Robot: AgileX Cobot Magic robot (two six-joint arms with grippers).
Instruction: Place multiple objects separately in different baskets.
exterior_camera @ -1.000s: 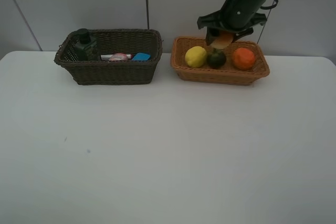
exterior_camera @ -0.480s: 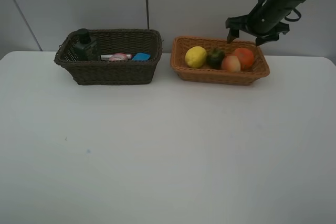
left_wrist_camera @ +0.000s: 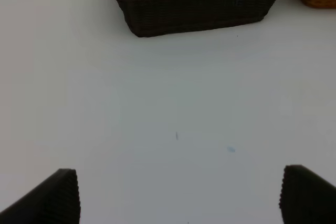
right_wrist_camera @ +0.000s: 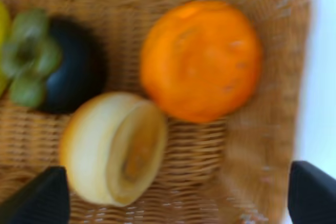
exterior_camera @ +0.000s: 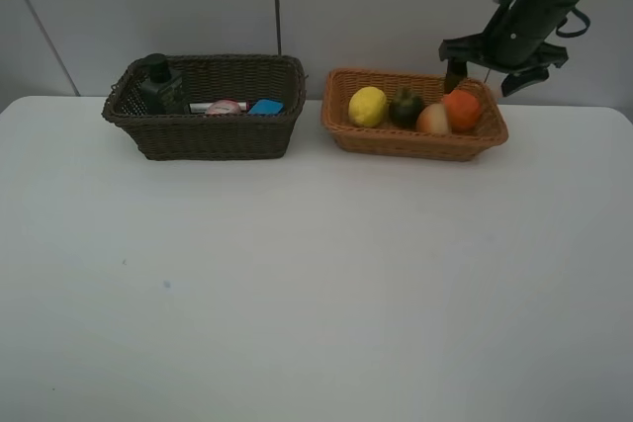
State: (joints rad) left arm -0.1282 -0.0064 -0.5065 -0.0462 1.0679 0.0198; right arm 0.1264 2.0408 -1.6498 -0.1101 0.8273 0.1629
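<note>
1. The white table [exterior_camera: 316, 274] carries both baskets at its far edge; its near part is bare apart from a few small specks.
2. The dark brown basket [exterior_camera: 203, 106] stands on the left side of the table, well apart from my right claw. It holds a dark green pump bottle [exterior_camera: 158, 86] at its left end, then a white-pink marker [exterior_camera: 206, 107], a pink bottle [exterior_camera: 225, 106] lying down, and a blue item [exterior_camera: 265, 106] that I cannot identify further.
3. The light tan basket [exterior_camera: 413, 114] stands just beside the brown one, on its right, the two not touching.
4. My right claw [exterior_camera: 493, 66] hangs above the back right corner of the tan basket, jaws spread wide and gripping nothing; my wrist view shows both fingertips clear of the fruit.
5. My left claw [left_wrist_camera: 178, 195] hovers high over bare table in front of the brown basket, jaws fully apart, nothing between them.
6. The orange [exterior_camera: 461, 109] lies at the right end of the tan basket.
7. The lemon [exterior_camera: 368, 106] lies at the left end.
8. The peach-like fruit [exterior_camera: 433, 120] rests against the orange, towards the front wall.
9. The mangosteen [exterior_camera: 405, 108] sits between lemon and peach, touching the peach in my wrist view.
</note>
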